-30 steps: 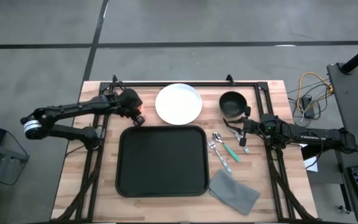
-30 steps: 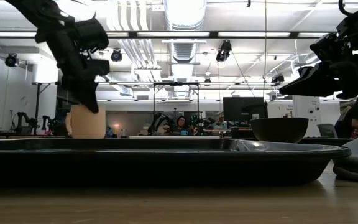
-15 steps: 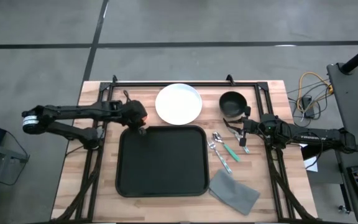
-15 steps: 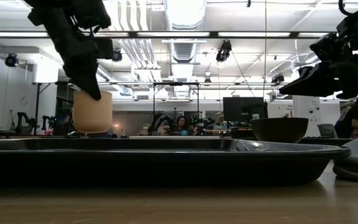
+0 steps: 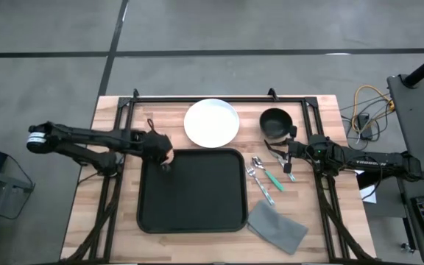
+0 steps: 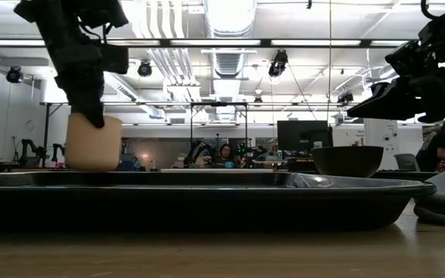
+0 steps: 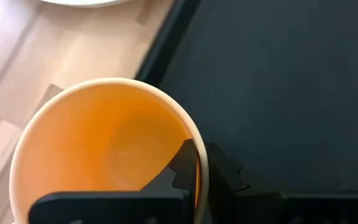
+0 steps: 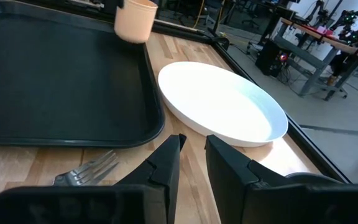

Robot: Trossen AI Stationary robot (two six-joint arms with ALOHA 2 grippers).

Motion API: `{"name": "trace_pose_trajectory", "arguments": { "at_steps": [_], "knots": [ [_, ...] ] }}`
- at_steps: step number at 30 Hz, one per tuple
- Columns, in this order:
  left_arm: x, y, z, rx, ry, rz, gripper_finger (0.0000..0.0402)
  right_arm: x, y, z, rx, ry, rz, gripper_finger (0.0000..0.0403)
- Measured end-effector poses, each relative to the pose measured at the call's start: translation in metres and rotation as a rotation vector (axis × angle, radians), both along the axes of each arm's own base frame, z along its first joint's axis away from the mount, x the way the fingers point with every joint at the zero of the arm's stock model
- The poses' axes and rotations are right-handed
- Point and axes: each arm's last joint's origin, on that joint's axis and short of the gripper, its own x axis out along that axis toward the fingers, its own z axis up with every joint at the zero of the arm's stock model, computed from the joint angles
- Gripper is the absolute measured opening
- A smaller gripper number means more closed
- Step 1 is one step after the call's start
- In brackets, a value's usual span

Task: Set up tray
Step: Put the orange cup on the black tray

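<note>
Tray (image 5: 191,191): large, black, rounded corners, low rim; lies flat at the middle of the wooden table (image 5: 87,221), its inside bare apart from the cup at its far left corner

Left gripper (image 5: 165,156): reached in from the left side, over the tray's far left corner; jaws pinching the rim of the cup, one finger inside the wall and one outside, as the left wrist view shows

Cup (image 7: 104,155): pale orange, upright, open end up; held at the tray's far left corner, over the rim where tray meets table; from the low view it cannot be told whether its base touches the tray

Right gripper (image 5: 287,155): on the right side of the table, above the cutlery, just in front of the bowl; jaws slightly spread, holding nothing

Plate (image 5: 211,122): round, white, just behind the tray's far edge

Bowl (image 5: 275,121): dark, round, to the right of the plate

Cutlery (image 5: 262,177): a fork, a green-handled spoon and a knife, lying on the table just right of the tray

Cloth (image 5: 277,227): grey, folded, beside the tray's near right corner
</note>
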Motion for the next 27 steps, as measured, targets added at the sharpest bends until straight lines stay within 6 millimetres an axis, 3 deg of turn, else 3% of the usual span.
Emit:
{"name": "trace_pose_trajectory", "arguments": {
  "at_steps": [9,27],
  "knots": [
    [-0.004,-0.017,-0.004,-0.013,0.031,-0.027,0.0000,0.000,0.000,0.000,-0.001,0.000,0.000,0.0068],
    [-0.014,-0.017,-0.015,-0.009,0.127,0.000,0.0002,0.000,0.000,0.000,-0.002,0.001,0.000,0.0068]
  ]
}}
